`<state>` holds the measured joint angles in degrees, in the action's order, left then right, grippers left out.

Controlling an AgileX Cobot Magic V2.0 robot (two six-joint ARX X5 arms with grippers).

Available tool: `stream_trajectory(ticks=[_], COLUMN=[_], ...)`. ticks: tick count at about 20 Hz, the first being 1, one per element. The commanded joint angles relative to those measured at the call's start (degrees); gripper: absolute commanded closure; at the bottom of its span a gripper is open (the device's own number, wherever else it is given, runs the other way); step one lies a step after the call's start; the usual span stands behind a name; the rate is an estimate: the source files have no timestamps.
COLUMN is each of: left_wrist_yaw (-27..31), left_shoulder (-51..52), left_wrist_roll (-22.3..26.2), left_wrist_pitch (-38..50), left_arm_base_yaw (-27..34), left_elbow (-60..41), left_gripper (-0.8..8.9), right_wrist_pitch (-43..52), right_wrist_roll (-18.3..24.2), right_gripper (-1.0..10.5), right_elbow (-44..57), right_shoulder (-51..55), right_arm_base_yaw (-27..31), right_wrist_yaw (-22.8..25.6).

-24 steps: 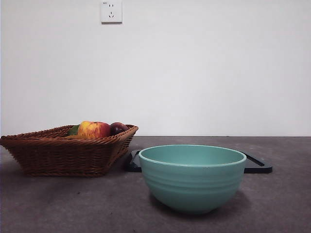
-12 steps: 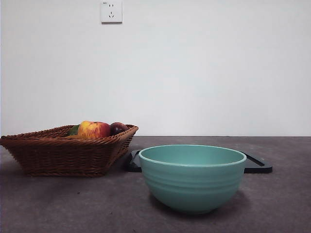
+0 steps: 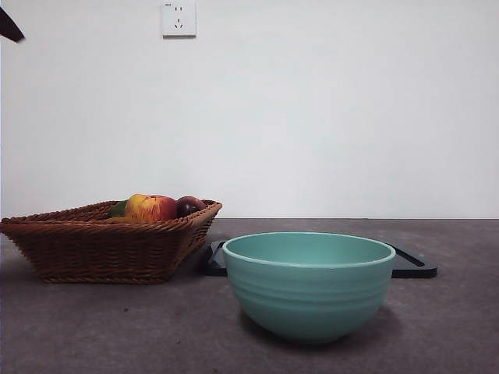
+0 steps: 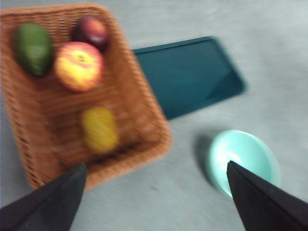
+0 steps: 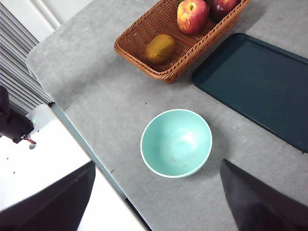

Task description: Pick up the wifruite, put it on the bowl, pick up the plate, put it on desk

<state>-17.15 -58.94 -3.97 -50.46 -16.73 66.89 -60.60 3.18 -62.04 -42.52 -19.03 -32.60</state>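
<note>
The wifruite [image 4: 99, 129], a small orange-brown fruit, lies in the wicker basket [image 4: 144, 103], also seen from the right wrist [image 5: 160, 48]; the basket wall hides all but its top in the front view. The mint-green bowl [image 3: 308, 284] stands empty on the desk [image 3: 117, 327] in front of a dark flat plate [image 3: 413, 265]. My left gripper [image 4: 155, 166] hangs open high above the basket's near edge, its view blurred. The right gripper [image 5: 157, 163] is open high above the bowl [image 5: 176, 143]. A black arm tip [image 3: 9, 26] shows at the front view's top left corner.
An apple [image 3: 150, 208], a dark plum [image 3: 189, 205] and a green fruit [image 4: 32, 48] share the basket [image 3: 101, 245]. The plate [image 5: 260, 82] lies beside the basket and behind the bowl. The desk's edge [image 5: 86, 144] runs near the bowl.
A black arm tip has come into the front view's top left corner. Bowl, basket, fruit and plate have not moved.
</note>
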Motion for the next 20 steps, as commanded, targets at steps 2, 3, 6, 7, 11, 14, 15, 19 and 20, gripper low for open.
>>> stream_trajectory(ticks=[2, 3, 6, 7, 11, 14, 15, 19, 20], left_wrist_yaw=[5.3, 6.6, 11.0, 11.9, 12.3, 12.8, 13.5, 14.4, 14.4], left_shoulder=[-8.0, -10.6, -16.7, -18.8, -25.6, -30.1, -31.6, -36.1, -37.0], left_wrist_roll=[-0.2, -0.1, 0.3, 0.3, 0.3, 0.3, 0.3, 0.3, 0.3], left_wrist_pitch=[0.9, 1.3, 3.5, 4.5, 8.5, 10.1, 10.5, 12.3, 12.7], left_arm_base_yaw=[-2.3, -3.0, -4.0, -4.2, -4.4, -4.4, -4.4, -4.4, -4.4], left_elbow=[4.5, 5.2, 5.5, 5.5, 5.5, 5.5, 5.5, 5.5, 5.5], left_gripper=[3.51, 3.53, 3.53, 3.53, 3.53, 3.53, 3.53, 3.53, 3.53], right_wrist_pitch=[0.5, 0.5, 0.5, 0.5, 0.6, 0.6, 0.6, 0.6, 0.6], right_wrist_roll=[0.2, 0.2, 0.2, 0.2, 0.2, 0.3, 0.3, 0.3, 0.3], right_gripper=[5.3, 5.3, 5.3, 5.3, 5.3, 5.3, 5.3, 5.3, 5.3], right_elbow=[-1.1, -1.1, -1.1, -1.1, -1.1, -1.1, -1.1, -1.1, -1.1], right_shoulder=[-0.5, -0.5, -0.5, -0.5, -0.5, -0.5, -0.5, -0.5, -0.5], right_arm_base_yaw=[-0.2, -0.2, -0.2, -0.2, -0.2, -0.2, -0.2, -0.2, -0.2], right_wrist_yaw=[0.0, 0.0, 0.0, 0.0, 0.0, 0.0, 0.0, 0.0, 0.0])
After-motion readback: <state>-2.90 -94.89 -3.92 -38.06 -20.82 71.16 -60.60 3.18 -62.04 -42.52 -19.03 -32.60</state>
